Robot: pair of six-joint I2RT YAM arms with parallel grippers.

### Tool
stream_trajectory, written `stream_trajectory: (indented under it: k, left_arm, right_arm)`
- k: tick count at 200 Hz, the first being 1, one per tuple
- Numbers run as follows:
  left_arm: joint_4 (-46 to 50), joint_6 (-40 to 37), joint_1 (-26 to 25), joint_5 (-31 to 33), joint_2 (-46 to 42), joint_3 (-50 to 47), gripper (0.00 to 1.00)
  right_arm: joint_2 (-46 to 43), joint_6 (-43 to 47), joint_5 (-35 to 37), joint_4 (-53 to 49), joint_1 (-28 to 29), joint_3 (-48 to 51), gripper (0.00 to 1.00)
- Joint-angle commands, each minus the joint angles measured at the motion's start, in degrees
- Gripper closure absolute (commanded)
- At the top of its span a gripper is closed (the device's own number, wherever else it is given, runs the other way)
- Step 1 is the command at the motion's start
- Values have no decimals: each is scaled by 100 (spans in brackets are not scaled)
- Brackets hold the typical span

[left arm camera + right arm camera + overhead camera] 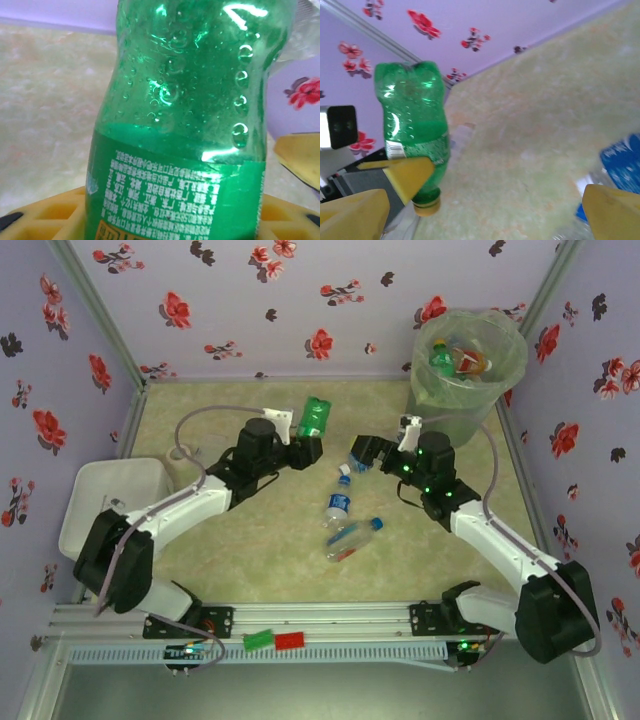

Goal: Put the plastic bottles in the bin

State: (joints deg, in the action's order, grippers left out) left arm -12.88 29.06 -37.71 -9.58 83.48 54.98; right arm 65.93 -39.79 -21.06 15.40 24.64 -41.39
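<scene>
My left gripper point(306, 448) is shut on a green plastic bottle point(314, 418), which it holds off the table with the yellow cap pointing down. That bottle point(190, 125) stands close up between the yellow fingers point(45, 215), and the green bottle point(412, 115) also hangs at the left in the right wrist view. My right gripper point(352, 462) is open, well above a clear bottle with a blue label point(338, 502); its label point(622, 165) lies beside my right finger point(612, 210). Another clear bottle point(352, 538) lies nearer. The bin point(500, 390) stands at the back right, with bottles inside.
A white tray point(110, 502) sits at the left by the left arm. Floral walls close in the table on three sides. Green and red tags point(272, 640) lie on the front rail.
</scene>
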Motion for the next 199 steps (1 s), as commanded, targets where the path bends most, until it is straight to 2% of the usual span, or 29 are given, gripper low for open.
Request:
stream_trajectory:
  k: [1, 37, 80, 109, 146, 160, 186, 199]
  left_arm:
    - [-610, 95, -163, -348, -197, -156, 51]
    - [-748, -187, -409, -413, -380, -298, 51]
    - [-647, -360, -508, -549, -476, -291, 50]
    - [-669, -424, -603, -562, -494, -339, 50]
    - [-828, -340, -624, -535, -377, -445, 49]
    - [-764, -347, -637, -543, -377, -444, 49]
    - [-776, -359, -644, -490, -450, -543, 43]
    - [-799, -333, -644, -424, -487, -591, 35]
  right_arm:
    - [-9, 157, -126, 578, 190, -291, 0]
    - [226, 463, -184, 469, 551, -704, 0]
    - [666, 444, -235, 729, 689, -907, 2]
    - [989, 513, -338, 589, 708, -1189, 12]
    - [1232, 564, -22, 515, 717, -1224, 17]
    - [1384, 426, -46, 722, 717, -1180, 26]
    - [1592, 157, -153, 1112, 717, -1130, 39]
    - [1636, 161, -186, 1090, 717, -1176, 44]
